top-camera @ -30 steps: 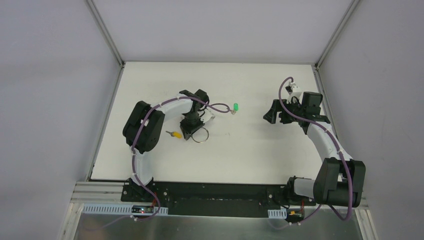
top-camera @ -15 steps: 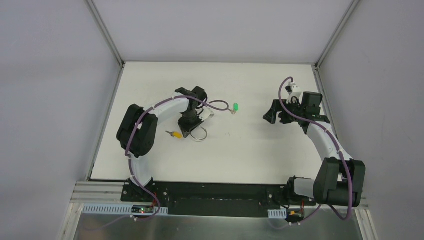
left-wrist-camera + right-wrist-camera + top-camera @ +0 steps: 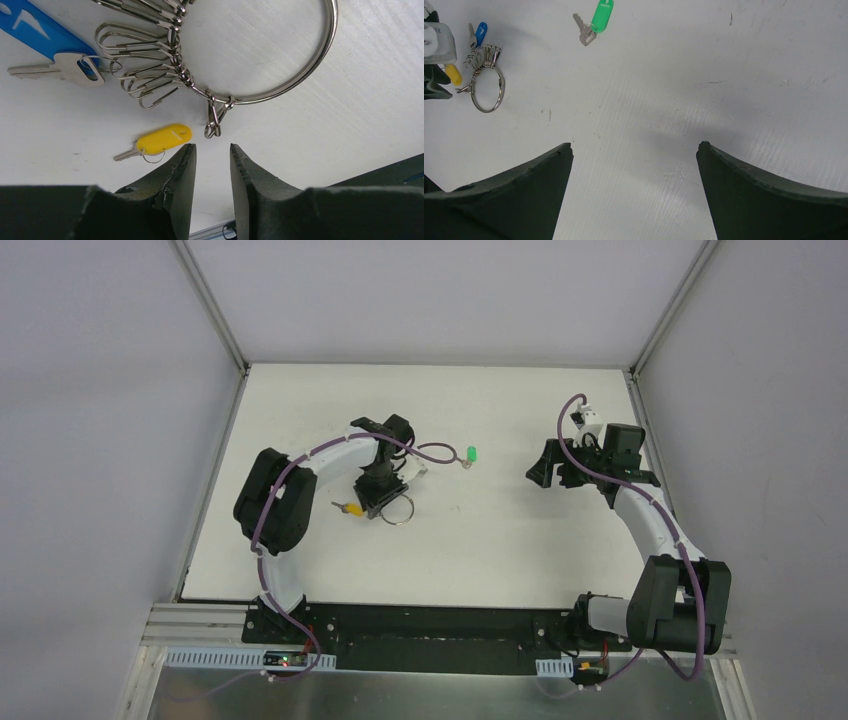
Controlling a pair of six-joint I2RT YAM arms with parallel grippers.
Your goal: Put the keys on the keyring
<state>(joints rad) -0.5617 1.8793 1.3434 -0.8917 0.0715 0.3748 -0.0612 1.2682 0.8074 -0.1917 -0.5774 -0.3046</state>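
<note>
Yellow key [image 3: 162, 140] lies just left of the left gripper [image 3: 212, 150].
We note its jaws narrowly parted, empty; key axis runs left-right, keyring [image 3: 308, 73] just right. Right gripper [image 3: 634, 150], spread wide, is well apart.

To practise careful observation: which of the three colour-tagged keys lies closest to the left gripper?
The yellow-tagged key, just left of the left gripper. The blue-tagged key sits farther off by the keyring; the green-tagged key lies alone, well away.

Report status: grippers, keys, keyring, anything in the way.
Left gripper narrowly open, empty, by yellow key. Right gripper wide open, empty. Green key and yellow key loose on table, off keyring. Nothing blocking.
</note>
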